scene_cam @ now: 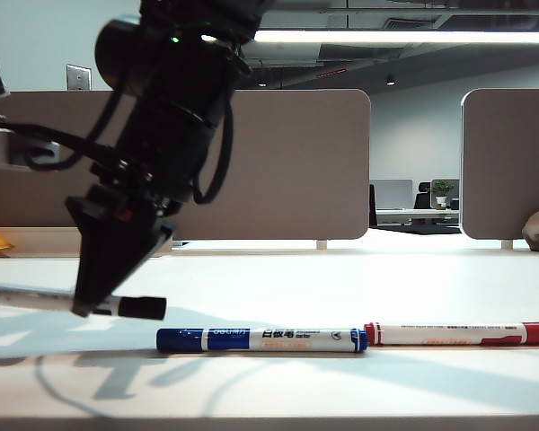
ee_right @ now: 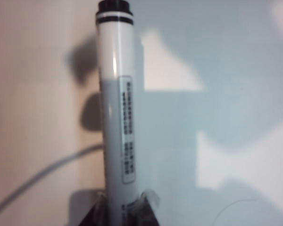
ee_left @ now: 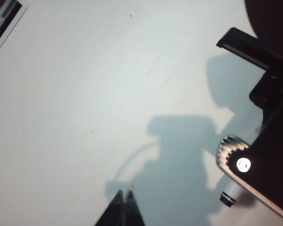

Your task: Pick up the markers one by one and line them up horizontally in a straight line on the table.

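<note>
Right fingers point(ee_right: 125, 207) clamped on black-capped marker point(ee_right: 117, 117); left fingers point(ee_left: 124, 207) shut, empty, at left edge of exterior view.

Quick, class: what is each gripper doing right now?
Left gripper: closed, holding nothing.
Right gripper: closed on the black-capped marker, low over the table.

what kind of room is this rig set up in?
Most likely an open-plan office. Brown-grey partition panels stand behind the white table, long ceiling light strips run overhead, and through the gap between panels there is another desk with a monitor and a small potted plant.
</note>
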Robot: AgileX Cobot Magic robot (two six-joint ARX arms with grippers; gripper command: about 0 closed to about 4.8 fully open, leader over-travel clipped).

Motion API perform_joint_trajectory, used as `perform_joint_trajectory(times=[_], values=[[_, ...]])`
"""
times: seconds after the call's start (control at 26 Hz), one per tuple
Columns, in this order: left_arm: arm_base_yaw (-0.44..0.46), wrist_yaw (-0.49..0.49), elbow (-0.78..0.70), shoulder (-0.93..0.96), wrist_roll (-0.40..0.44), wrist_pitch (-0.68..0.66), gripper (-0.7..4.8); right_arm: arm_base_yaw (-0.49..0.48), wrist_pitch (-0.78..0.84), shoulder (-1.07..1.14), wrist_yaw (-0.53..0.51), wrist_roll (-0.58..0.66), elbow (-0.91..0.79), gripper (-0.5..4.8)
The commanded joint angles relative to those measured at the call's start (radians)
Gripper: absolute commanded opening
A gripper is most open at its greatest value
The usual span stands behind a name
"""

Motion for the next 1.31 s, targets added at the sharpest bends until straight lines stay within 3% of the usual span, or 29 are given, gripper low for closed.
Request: perform_joint_trajectory(times=[0.04, 1.31], values=[[0.012, 0.009, 0.003, -0.017, -0.003, -0.002, -0.06, 0.011, 0.006, 0.016, -0.007, 0.032, 0.048, 0.53], [0.012, 0.017, 0.003, -0.024, -0.003, 0.007, -0.06, 0.003, -0.07, 0.102, 0.001, 0.077, 0.084, 0.53]])
